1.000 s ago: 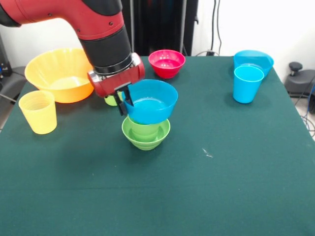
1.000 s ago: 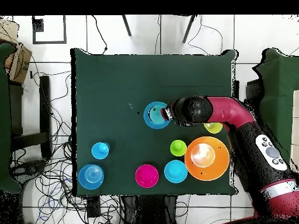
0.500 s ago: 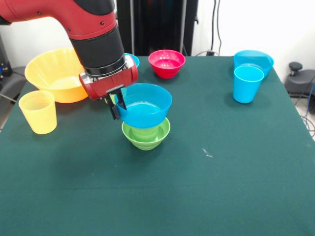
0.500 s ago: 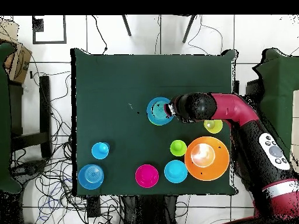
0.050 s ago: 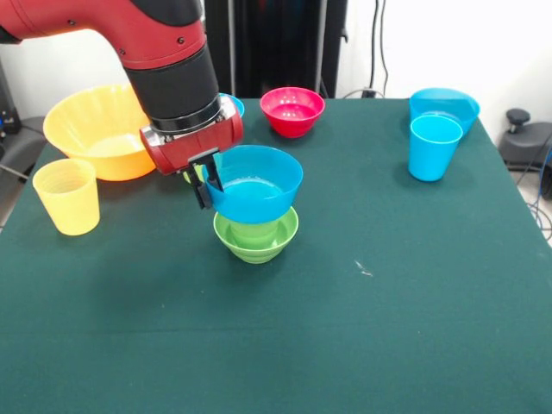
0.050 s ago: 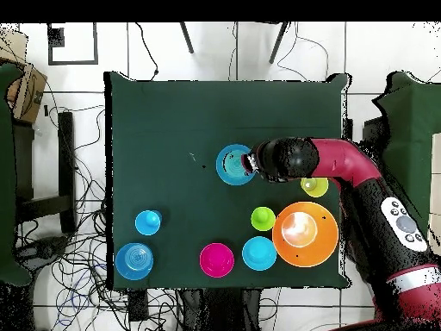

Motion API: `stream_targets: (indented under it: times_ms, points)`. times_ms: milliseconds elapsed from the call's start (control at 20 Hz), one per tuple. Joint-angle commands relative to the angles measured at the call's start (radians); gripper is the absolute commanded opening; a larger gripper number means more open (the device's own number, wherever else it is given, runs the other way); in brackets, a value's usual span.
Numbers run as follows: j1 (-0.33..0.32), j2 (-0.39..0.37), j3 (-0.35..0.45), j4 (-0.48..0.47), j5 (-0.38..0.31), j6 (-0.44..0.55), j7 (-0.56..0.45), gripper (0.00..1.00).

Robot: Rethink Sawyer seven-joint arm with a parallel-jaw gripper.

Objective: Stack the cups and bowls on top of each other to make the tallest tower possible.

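Clenched on the rim of the small blue bowl point(image 5: 255, 185), the jaws of my gripper point(image 5: 205, 183) pinch its wall on the side that is left in the front view, one dark finger inside and one outside. I see this bowl sitting a little tilted on top of the tower point(image 5: 256, 228), directly above the green stepped cup point(image 5: 254, 231), which stands inside the small green bowl point(image 5: 256, 239) at the base. From overhead the blue bowl covers almost all of the green pieces under it, so I cannot tell if it already rests fully on the cup or only touches it.

Behind my gripper a yellow-green cup point(image 6: 263, 219) is mostly hidden in the front view, and a second small blue bowl point(image 6: 258, 252) shows only its rim behind the arm point(image 5: 164, 60). Next to these stands the very large yellow-orange bowl point(image 5: 99, 129), and near it, closer to the camera of the front view, the pale yellow cup point(image 5: 66, 196) stands upright. A red bowl point(image 5: 292, 110) is at the far side of the green table point(image 5: 388, 328), well apart from the tower. At the other corner I see the sky blue cup point(image 5: 434, 147) upright, just in front of the wide shallow blue bowl point(image 5: 445, 105)
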Motion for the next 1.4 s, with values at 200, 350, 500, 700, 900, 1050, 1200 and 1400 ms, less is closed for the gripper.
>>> stream_targets:
  times_ms: [200, 350, 500, 700, 900, 1050, 1200, 1400]
  points:
    - [0.061, -0.004, -0.081, 0.035, -0.061, 0.030, -0.019, 0.00]
    - [0.067, -0.007, -0.095, 0.048, -0.057, 0.041, -0.007, 0.00]
    - [0.075, -0.006, -0.109, 0.052, -0.053, 0.049, -0.001, 0.00]
    - [0.077, 0.004, -0.119, 0.051, -0.049, 0.047, -0.013, 0.00]
    - [0.064, 0.017, -0.113, 0.041, -0.043, 0.056, -0.042, 0.00]
    - [0.057, 0.029, -0.111, 0.034, -0.044, 0.054, -0.058, 0.00]
    - [0.049, 0.033, -0.108, 0.034, -0.046, 0.051, -0.070, 0.00]
    - [0.035, 0.042, -0.100, 0.032, -0.046, 0.049, -0.091, 0.00]
